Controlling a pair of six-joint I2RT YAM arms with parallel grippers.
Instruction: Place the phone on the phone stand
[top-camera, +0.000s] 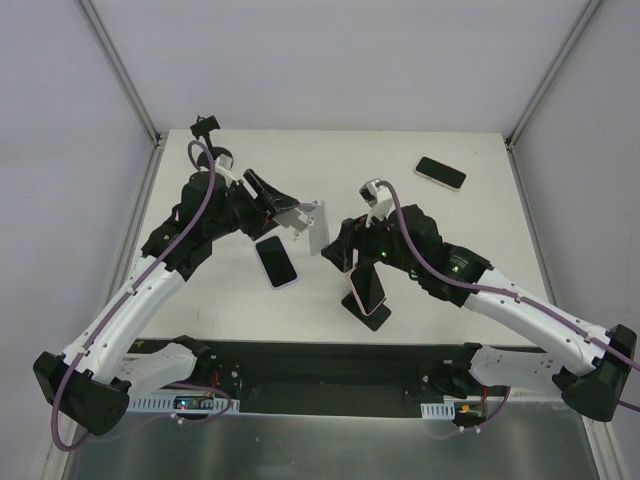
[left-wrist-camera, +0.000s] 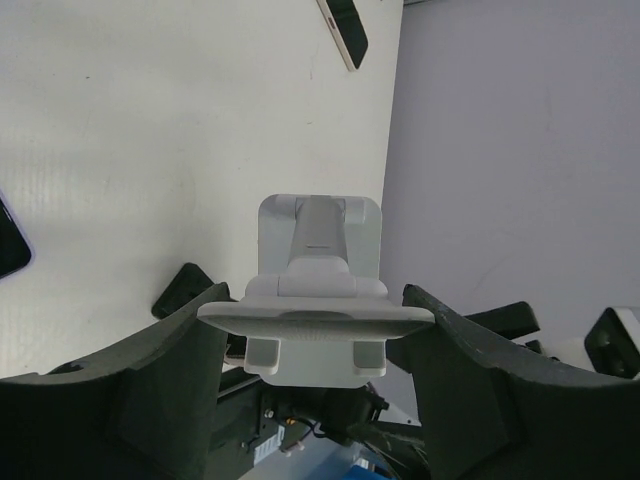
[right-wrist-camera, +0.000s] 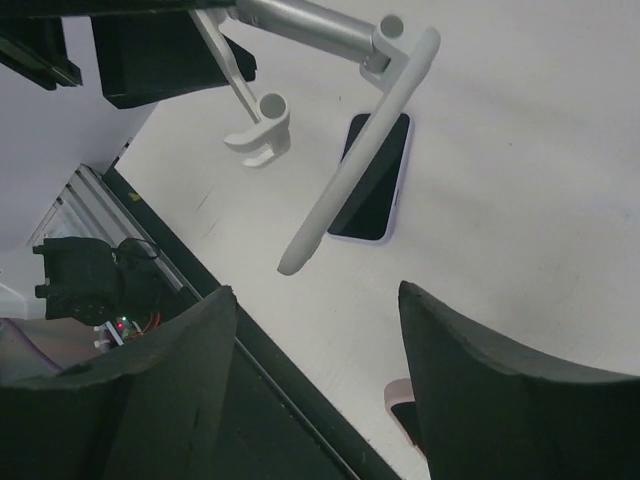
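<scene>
Left gripper (left-wrist-camera: 318, 310) clamps the stand (left-wrist-camera: 318, 225) by its plate; phone (top-camera: 276, 261) lies flat on the table (top-camera: 310, 300) just beside the stand; right gripper (right-wrist-camera: 315, 300) gapes wide near the stand

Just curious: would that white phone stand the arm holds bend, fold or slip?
Probably stiff: the phone stand looks like hard plastic with a metal arm. Its hinges, seen from the right wrist, might fold under a push. Its smooth plate could slip in the left gripper.
</scene>
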